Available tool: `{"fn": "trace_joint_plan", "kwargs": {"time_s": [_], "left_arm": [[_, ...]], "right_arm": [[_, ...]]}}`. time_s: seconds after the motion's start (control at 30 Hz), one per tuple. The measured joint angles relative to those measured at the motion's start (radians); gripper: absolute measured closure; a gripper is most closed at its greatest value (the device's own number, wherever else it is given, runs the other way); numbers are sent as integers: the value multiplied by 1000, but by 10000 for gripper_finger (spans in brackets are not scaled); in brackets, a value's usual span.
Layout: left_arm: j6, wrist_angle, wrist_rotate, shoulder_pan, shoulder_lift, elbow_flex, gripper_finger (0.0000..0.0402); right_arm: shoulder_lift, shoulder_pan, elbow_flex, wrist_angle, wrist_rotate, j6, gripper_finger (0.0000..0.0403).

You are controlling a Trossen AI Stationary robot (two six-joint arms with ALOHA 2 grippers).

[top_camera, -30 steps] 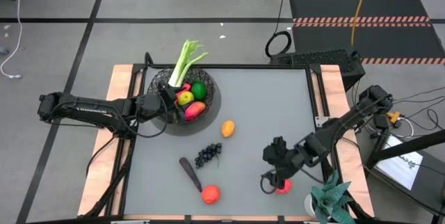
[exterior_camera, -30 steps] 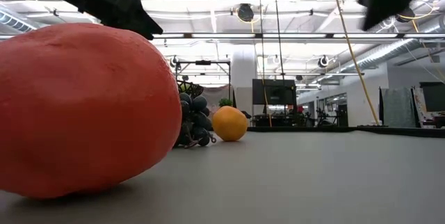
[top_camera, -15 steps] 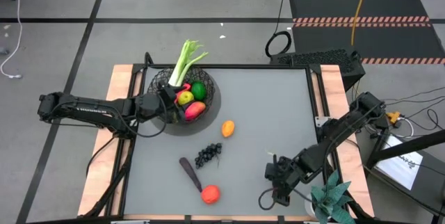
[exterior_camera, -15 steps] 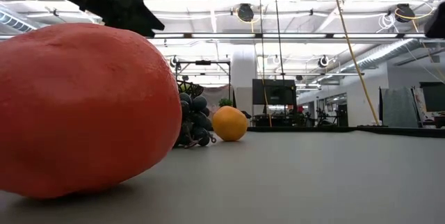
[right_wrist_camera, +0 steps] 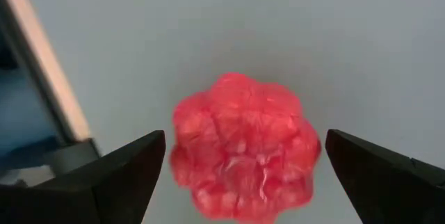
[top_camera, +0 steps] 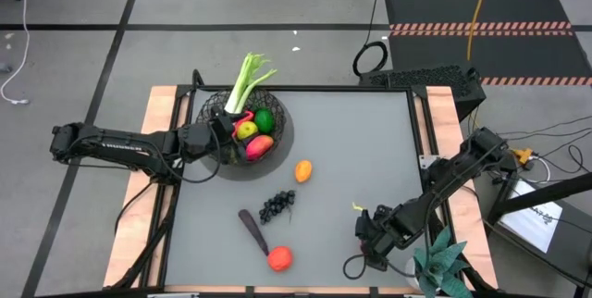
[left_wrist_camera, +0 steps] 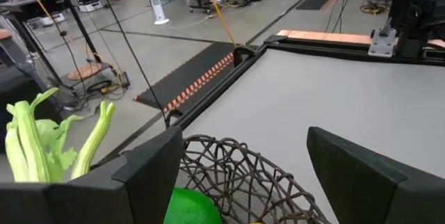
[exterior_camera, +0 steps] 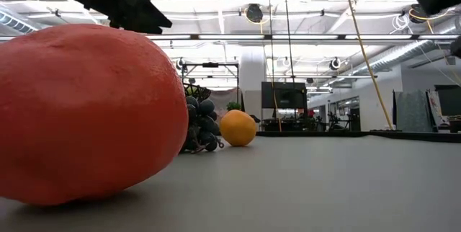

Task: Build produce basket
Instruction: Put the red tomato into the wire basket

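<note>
A: Left gripper (top_camera: pixel 225 130)?
B: Fingers spread over the basket (top_camera: pixel 277 138), at the tabletop's (top_camera: pixel 351 150) far left, holding nothing.
A: Right gripper (right_wrist_camera: pixel 240 161)?
B: Near the front right; fingers spread around a pink-red lobed fruit (right_wrist_camera: pixel 243 145), not touching.

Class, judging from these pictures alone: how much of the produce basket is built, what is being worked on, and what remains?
Done: the basket holds the leek, a lime, an apple and a mango.

In hand: the right gripper, fingers open, straddles a pink-red fruit without gripping it. The left gripper waits open at the basket.

Left: the orange, grapes, eggplant and red fruit lie on the table.
</note>
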Motion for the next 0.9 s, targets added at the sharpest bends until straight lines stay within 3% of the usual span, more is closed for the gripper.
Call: {"fn": "trace_joint_plan", "kwargs": {"time_s": [0.23,0.4,0.53,0.7,0.9], "left_arm": [[2,0,0,0,0,0,92],[-2,1,0,0,0,0,92],[-5,7,0,0,0,0,92],[-4,67,60,-1,0,0,92],[46,157,183,-9,0,0,92]], "right_arm": [[81,-11,0,8,-60,-54,27],[73,-24,-1,24,-78,-51,67],[35,-41,-1,75,-72,-24,70],[-35,-63,-1,179,82,-99,57],[-128,-111,-1,338,386,-374,60]]}}
